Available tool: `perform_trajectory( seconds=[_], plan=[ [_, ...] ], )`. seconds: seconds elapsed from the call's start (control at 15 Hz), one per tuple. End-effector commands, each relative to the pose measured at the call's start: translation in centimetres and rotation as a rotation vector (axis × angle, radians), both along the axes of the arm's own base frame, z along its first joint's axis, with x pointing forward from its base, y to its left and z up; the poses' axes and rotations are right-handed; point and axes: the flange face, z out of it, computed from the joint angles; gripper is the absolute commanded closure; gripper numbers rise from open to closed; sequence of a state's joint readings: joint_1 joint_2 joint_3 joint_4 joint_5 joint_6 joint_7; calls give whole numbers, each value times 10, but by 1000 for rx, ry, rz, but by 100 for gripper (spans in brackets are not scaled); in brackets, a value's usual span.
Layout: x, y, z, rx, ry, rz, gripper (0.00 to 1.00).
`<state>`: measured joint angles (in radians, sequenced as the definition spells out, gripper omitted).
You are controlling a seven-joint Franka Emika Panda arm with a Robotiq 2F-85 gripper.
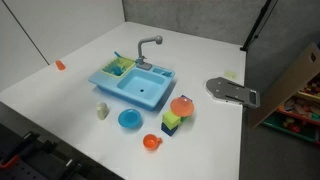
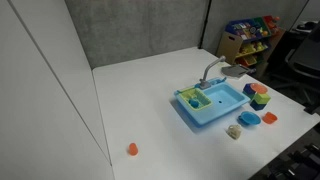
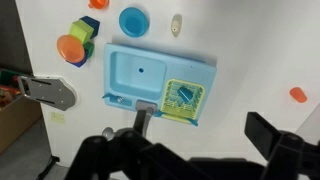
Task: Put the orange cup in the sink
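On white table (image 1: pixel 50 95): light blue sink (image 1: pixel 140 90), centre; orange cup (image 1: pixel 60 65), well apart; blue plate (image 1: pixel 129 119), near sink.

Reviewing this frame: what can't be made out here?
orange cup: small in both exterior views; upright or tipped unclear.
end effector: dark, cut off by the wrist view's bottom edge, though plainly open.
sink rack contents: too small to identify in the exterior views.
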<state>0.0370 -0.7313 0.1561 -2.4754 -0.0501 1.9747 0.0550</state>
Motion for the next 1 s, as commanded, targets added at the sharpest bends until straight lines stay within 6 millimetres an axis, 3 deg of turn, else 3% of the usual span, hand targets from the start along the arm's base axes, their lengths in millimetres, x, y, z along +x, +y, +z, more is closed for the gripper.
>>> perform_trajectory(
  seconds=[0.0,0.4,0.93],
  plan=[
    [0,0,1,0,0,0,0],
    [7,4,1,8,12,-1,0],
    [56,26,-6,60,63,48,0]
  ],
)
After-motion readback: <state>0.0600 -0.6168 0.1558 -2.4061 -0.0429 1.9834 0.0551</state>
